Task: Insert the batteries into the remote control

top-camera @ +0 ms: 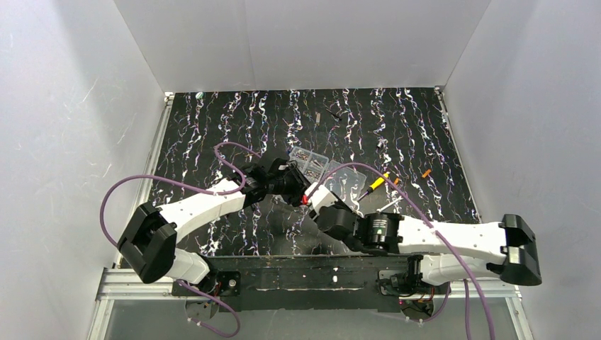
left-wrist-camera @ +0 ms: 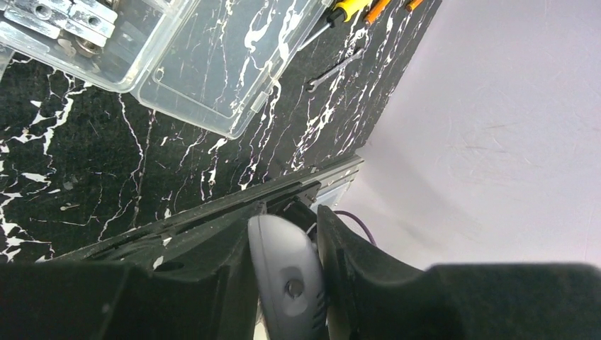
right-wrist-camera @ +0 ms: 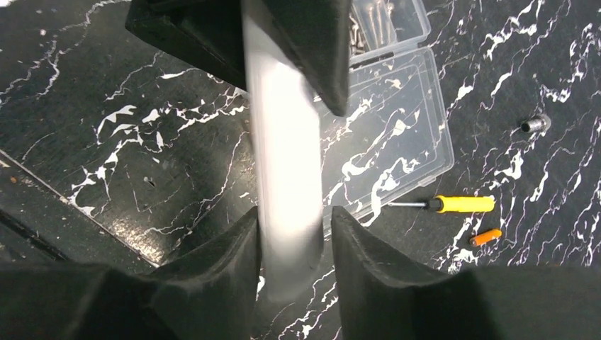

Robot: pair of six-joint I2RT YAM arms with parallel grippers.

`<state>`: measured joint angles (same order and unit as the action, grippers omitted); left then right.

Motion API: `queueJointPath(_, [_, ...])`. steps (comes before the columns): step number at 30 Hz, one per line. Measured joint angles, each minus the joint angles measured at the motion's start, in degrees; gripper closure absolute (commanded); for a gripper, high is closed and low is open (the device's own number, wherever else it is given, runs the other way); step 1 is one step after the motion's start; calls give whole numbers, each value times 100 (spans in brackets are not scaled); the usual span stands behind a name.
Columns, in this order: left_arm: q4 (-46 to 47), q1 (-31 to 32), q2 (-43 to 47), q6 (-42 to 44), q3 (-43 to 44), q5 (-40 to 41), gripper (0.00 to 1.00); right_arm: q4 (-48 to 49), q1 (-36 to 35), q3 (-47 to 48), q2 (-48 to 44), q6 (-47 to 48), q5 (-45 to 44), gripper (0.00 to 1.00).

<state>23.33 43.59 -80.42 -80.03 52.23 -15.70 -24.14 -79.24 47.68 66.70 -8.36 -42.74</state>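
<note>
**Remote control** point(left-wrist-camera: 287, 283), over the middle of the table point(top-camera: 212, 142), between my two wrists. From my left wrist I see it end-on: a pale grey-white rounded shell with one small round recess. From my right wrist it is a slim white bar running from 12 to 6 o'clock.

My left gripper point(left-wrist-camera: 287, 223) pinches it, with both fingers point(left-wrist-camera: 212, 283) tight against its sides. My right gripper point(right-wrist-camera: 292, 219) straddles the other end. The bar nearly fills that gap, but it is blurred, so I cannot tell whether those fingers press on it or stand just off it.

**Hidden or unclear:** in the overhead view my two grippers cover the remote almost wholly. Its screen, button and battery recess face away in every view, and my own fingers cut off its near end.

**Surroundings, left to right:**
- Clear box point(right-wrist-camera: 397, 142), lid open, on the table behind the remote, at 2 o'clock of it from my right wrist.
- Wrench point(left-wrist-camera: 336, 71), near the box.
- Yellow-handled screwdriver point(right-wrist-camera: 464, 204), at 3 o'clock.
- One orange battery point(right-wrist-camera: 485, 237), just at 5 o'clock of the screwdriver handle, well apart from the remote.
- Small metal socket point(right-wrist-camera: 536, 124), at 1 o'clock of the handle.
- A further orange piece point(top-camera: 425, 173), farthest right, too small to name.
</note>
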Motion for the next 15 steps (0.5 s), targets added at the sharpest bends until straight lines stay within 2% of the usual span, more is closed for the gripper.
queueJointPath(11, [63, -2, 0, 98, -46, 26, 100, 529, -2, -282, -1189, -109, 271, 43])
queueJointPath(15, [179, -2, 0, 98, -138, 22, 100, 636, -2, -496, -1467, -238, 256, 33])
